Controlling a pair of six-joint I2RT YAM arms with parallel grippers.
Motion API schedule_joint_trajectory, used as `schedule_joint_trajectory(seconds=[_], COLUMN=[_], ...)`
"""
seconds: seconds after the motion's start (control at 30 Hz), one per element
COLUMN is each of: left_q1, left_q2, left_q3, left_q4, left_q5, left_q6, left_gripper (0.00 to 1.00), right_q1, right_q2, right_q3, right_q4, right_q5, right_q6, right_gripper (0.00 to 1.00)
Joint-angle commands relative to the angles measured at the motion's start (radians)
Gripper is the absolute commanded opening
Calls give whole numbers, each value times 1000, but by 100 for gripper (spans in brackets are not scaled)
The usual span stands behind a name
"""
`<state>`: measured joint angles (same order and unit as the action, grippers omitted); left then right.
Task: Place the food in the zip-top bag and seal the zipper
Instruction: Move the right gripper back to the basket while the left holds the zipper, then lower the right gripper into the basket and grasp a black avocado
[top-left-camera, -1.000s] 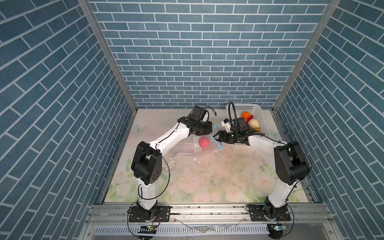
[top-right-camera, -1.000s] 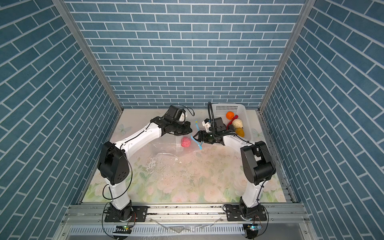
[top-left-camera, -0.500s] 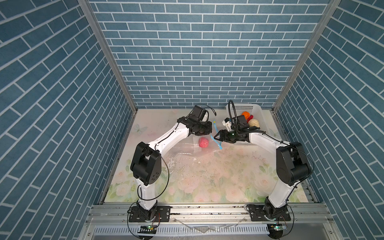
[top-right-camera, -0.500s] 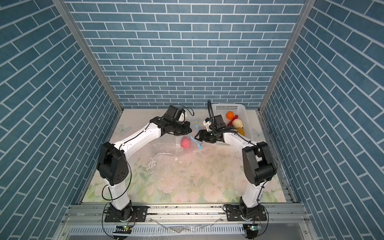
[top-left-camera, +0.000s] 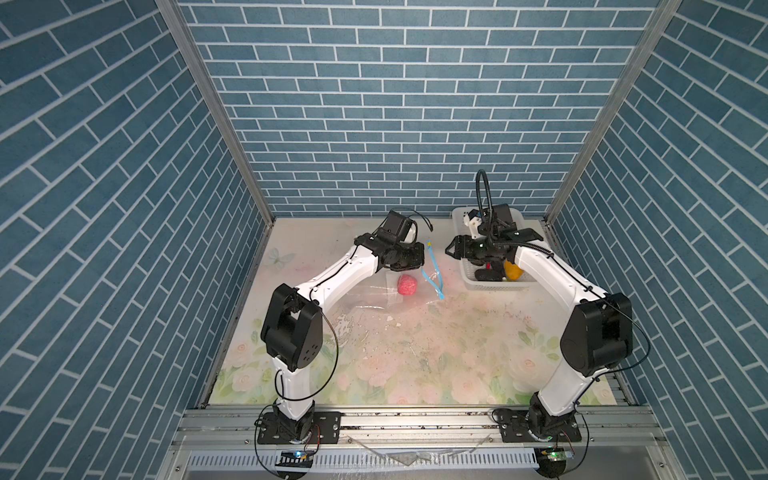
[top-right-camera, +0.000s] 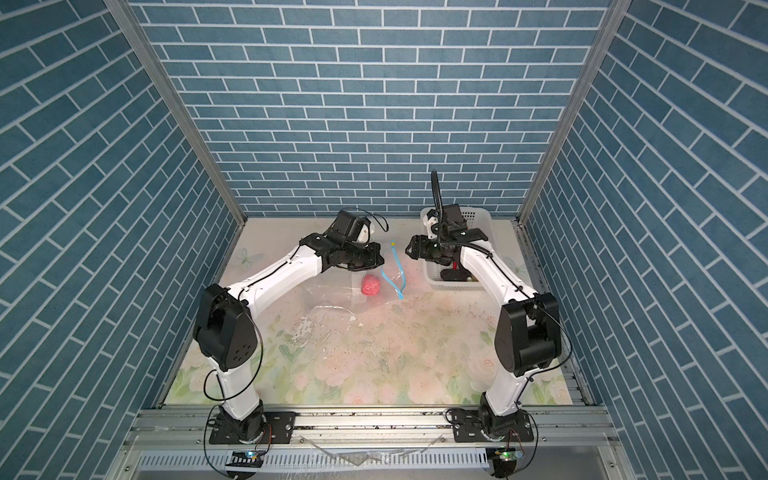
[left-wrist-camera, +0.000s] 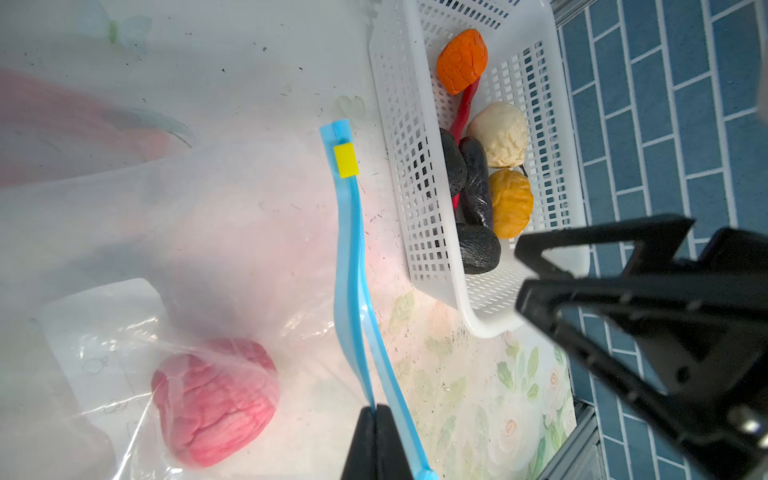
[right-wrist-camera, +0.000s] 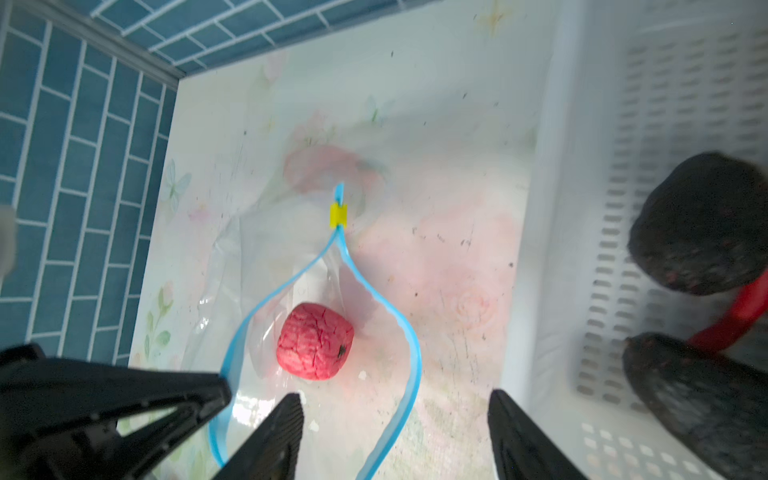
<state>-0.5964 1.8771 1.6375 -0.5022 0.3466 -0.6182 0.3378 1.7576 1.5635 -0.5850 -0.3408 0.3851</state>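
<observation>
In both top views we see the left claw (top-left-camera: 417, 259) clenched on the zipper (top-left-camera: 432, 270) of the zip-top bag (top-left-camera: 370, 297), which is spread on the bench (top-left-camera: 415, 353). The pink lump (top-left-camera: 407, 285) lies inside the bag, just beside this claw. The right claw (top-left-camera: 452, 249) hangs released and empty, facing the left claw across the bag's mouth, with the white basket (top-left-camera: 490, 286) right behind it.

From the left wrist, we find the left claw (left-wrist-camera: 376, 413) pinching one blue lip of the zipper (left-wrist-camera: 349, 249), while the other lip runs apart from it just beside the tips. The yellow slider (left-wrist-camera: 345, 160) sits at the end of the strip far from the claw. The pink lump (left-wrist-camera: 214, 399) rests under the clear film, close to the claw. Past the zipper, the basket (left-wrist-camera: 482, 324) holds the orange lump (left-wrist-camera: 461, 60), cream lump (left-wrist-camera: 498, 139), yellow-brown lump (left-wrist-camera: 510, 201), red chili (left-wrist-camera: 465, 108), dark eggplant (left-wrist-camera: 476, 183) and a black lump (left-wrist-camera: 478, 249). The right claw (left-wrist-camera: 524, 270) hangs by the basket's corner.

From the right wrist, we see the right claw (right-wrist-camera: 395, 397) with jaws spread wide and nothing between them. Straight ahead of it the zipper (right-wrist-camera: 399, 320) forms an open loop around the pink lump (right-wrist-camera: 315, 340). The left claw (right-wrist-camera: 226, 384) grips the loop's lip beside one jaw, and the basket wall (right-wrist-camera: 540, 249) flanks the other.
</observation>
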Motion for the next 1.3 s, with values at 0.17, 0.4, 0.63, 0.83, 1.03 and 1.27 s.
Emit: schedule_joint_trajectory(seconds=[0.17, 0.4, 0.63, 0.83, 1.03, 1.27], left_q1=[-10, -9, -9, -9, -9, -9], left_q2=[-39, -35, -30, -24, -18, -10], left_q3=[-13, -15, -17, -17, -21, -17], left_q4=[8, 12, 7, 5, 7, 10], left_q5=[8, 10, 12, 13, 19, 29], left_q6=[-2, -2, 1, 2, 0, -4], left_gripper=[1, 1, 1, 1, 1, 1], right_q1=[-73, -107, -114, -127, -134, -137], right_q2=[106, 170, 277, 359, 414, 497], right_q3=[132, 156, 220, 284, 327, 395], right_q4=[-200, -211, -217, -217, -201, -222], right_q5=[232, 289, 306, 307, 302, 303], right_q6=[-27, -43, -50, -53, -53, -57], right_gripper=[72, 72, 72, 72, 74, 70])
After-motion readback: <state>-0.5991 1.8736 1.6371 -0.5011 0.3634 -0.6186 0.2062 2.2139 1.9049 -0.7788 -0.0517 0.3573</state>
